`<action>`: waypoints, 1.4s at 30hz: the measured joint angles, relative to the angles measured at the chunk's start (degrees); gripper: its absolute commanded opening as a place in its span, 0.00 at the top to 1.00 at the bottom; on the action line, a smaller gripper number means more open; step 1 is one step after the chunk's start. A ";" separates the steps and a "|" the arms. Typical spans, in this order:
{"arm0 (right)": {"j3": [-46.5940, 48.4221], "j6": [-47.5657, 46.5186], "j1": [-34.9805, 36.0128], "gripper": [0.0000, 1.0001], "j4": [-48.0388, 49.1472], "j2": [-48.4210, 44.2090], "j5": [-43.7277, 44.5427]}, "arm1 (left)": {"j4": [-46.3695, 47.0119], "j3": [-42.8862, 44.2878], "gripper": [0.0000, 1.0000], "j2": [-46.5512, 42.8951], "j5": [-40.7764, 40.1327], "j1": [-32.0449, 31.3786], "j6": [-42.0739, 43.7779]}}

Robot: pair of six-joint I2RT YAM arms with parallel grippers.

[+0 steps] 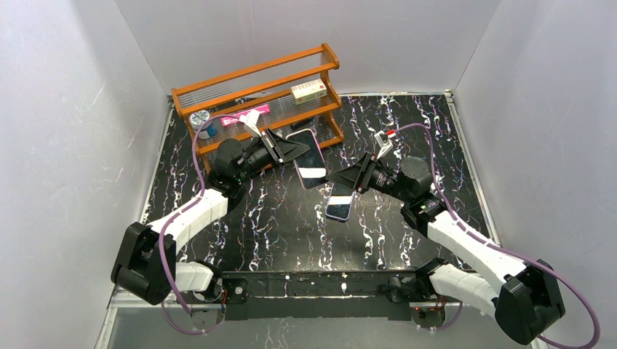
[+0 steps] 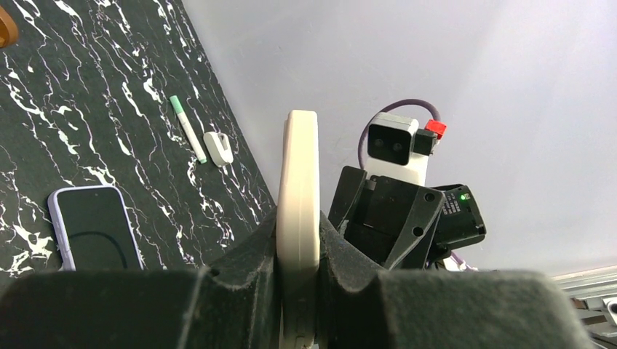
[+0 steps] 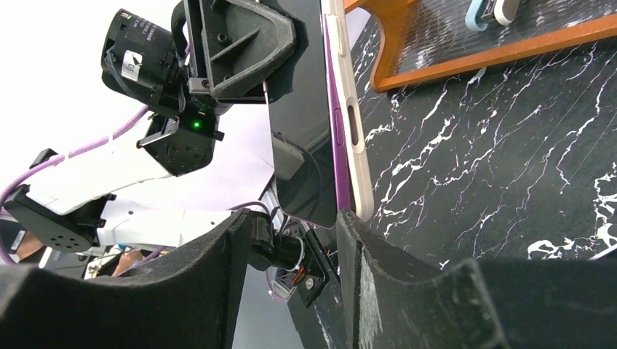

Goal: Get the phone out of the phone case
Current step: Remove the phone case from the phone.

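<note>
Top external view: just in front of the wooden rack (image 1: 218, 93), the left gripper (image 1: 289, 149) is clamped on the edge of the cream phone case (image 2: 298, 182), holding it up off the table with the phone (image 1: 314, 161) already partly out at the lower end. To the right, the right gripper (image 1: 342, 180) has its jaws parted astride the lower end, one side against the case and a gap on the other. I judge the phone rigid, glassy and slippery and the case a flexible shell, so peel at a lower corner lip.
</note>
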 measured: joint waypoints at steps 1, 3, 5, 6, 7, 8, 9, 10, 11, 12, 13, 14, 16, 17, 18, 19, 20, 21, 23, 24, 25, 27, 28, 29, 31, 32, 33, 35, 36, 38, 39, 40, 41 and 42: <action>-0.13 0.26 0.00 0.47 0.52 0.22 -0.07 | 0.15 0.00 1.00 0.00 -0.13 0.00 0.00; -0.26 0.90 -0.02 0.48 1.20 0.68 -0.42 | 0.24 0.00 1.00 0.00 -0.24 -0.02 -0.02; -0.31 1.31 -0.02 0.48 2.05 1.25 -0.66 | 0.68 -0.11 1.00 0.00 -0.76 -0.02 -0.39; -0.31 1.44 -0.09 0.48 2.34 1.42 -0.72 | 0.66 -0.13 1.00 0.00 -0.79 -0.04 -0.42; -0.37 1.64 -0.15 0.48 2.64 1.55 -0.79 | 0.90 -0.15 1.00 0.00 -1.01 -0.04 -0.63; -0.52 1.81 -0.24 0.48 3.10 1.60 -0.81 | 1.18 -0.20 1.00 0.00 -1.18 -0.11 -0.87; -0.81 1.97 -0.28 0.48 3.65 1.60 -0.81 | 1.55 -0.22 1.00 0.00 -1.31 -0.22 -1.22; -1.11 2.14 -0.28 0.48 4.02 1.60 -0.81 | 1.97 -0.22 1.00 0.00 -1.51 -0.37 -1.55; -1.29 2.34 -0.28 0.48 4.11 1.66 -0.81 | 2.47 -0.28 1.00 0.00 -1.60 -0.55 -1.99; -1.36 2.49 -0.28 0.49 4.22 1.73 -0.85 | 3.06 -0.37 1.00 0.00 -1.68 -0.79 -2.32; -1.44 2.64 -0.28 0.49 4.55 1.84 -1.01 | 3.56 -0.50 1.00 0.00 -1.81 -0.96 -2.58; -1.60 2.78 -0.28 0.50 5.11 1.84 -1.07 | 4.09 -0.76 1.00 0.00 -2.10 -1.14 -2.86; -1.95 3.08 -0.26 0.51 6.27 1.86 -1.36 | 4.50 -1.16 1.00 0.00 -2.51 -1.57 -3.67; -2.14 3.26 -0.24 0.53 6.84 1.92 -1.55 | 4.57 -1.20 1.00 0.00 -2.64 -1.81 -3.96; -2.25 3.58 -0.24 0.54 7.13 2.01 -1.75 | 4.79 -1.20 1.00 0.00 -2.75 -2.03 -4.17; -2.29 3.89 -0.24 0.55 7.61 2.10 -1.90 | 5.01 -1.22 1.00 0.00 -2.86 -2.32 -4.35; -2.47 4.07 -0.24 0.56 8.31 2.19 -1.97 | 5.38 -1.27 1.00 0.00 -3.04 -2.56 -4.50; -2.69 4.31 -0.26 0.57 9.03 2.27 -2.12 | 5.81 -1.31 1.00 0.00 -3.21 -2.80 -4.57; -2.89 4.72 -0.26 0.59 10.32 2.75 -2.36 | 6.58 -1.51 1.00 0.00 -3.87 -3.48 -4.72; -2.89 5.03 -0.28 0.60 11.06 3.21 -2.58 | 6.93 -1.66 1.00 0.02 -4.33 -3.91 -4.74; -2.89 5.33 -0.28 0.61 11.74 3.72 -2.84 | 7.19 -1.73 1.00 0.09 -4.85 -4.44 -4.81; -2.89 5.66 -0.28 0.63 13.16 4.70 -3.48 | 7.98 -1.73 1.00 0.63 -6.08 -5.75 -4.81; -2.86 5.86 -0.35 0.65 13.68 5.18 -3.72 | 8.37 -1.73 1.00 0.94 -6.54 -6.36 -4.81; -2.86 5.97 -0.42 0.67 14.14 5.57 -3.87 | 8.61 -1.79 1.00 1.18 -7.08 -6.86 -4.81; -2.86 6.43 -0.70 0.73 15.26 6.47 -4.35 | 9.20 -2.10 1.00 1.36 -7.93 -7.58 -4.79; -2.84 6.75 -0.83 0.78 15.72 6.82 -4.68 | 9.49 -2.32 1.00 1.38 -8.50 -7.82 -4.79; -2.84 7.15 -1.01 0.82 16.26 7.13 -5.01 | 9.99 -2.64 0.96 1.38 -8.83 -7.82 -4.79; -2.80 8.00 -1.25 0.91 17.27 7.63 -5.62 | 11.23 -3.39 0.81 1.33 -9.38 -7.82 -4.98; -2.78 8.68 -1.44 0.95 17.64 7.80 -6.19 | 11.98 -3.78 0.71 1.22 -9.57 -7.85 -5.20; -2.75 9.31 -1.73 0.99 18.58 7.82 -7.06 | 12.35 -4.20 0.55 0.72 -9.99 -8.04 -4.87; -2.64 9.07 -1.75 0.99 18.86 7.82 -7.02 | 12.15 -4.46 0.50 0.44 -10.01 -8.31 -4.59; -2.54 9.07 -1.77 0.99 18.97 7.82 -6.82 | 11.91 -4.68 0.45 0.20 -10.03 -8.70 -4.26; -2.54 9.07 -1.97 0.99 18.95 7.80 -6.51 | 11.54 -4.98 0.42 -0.15 -9.86 -9.16 -3.98; -2.54 9.07 -2.27 0.99 18.91 7.78 -6.25 | 11.32 -5.29 0.39 -0.52 -9.84 -9.57 -3.65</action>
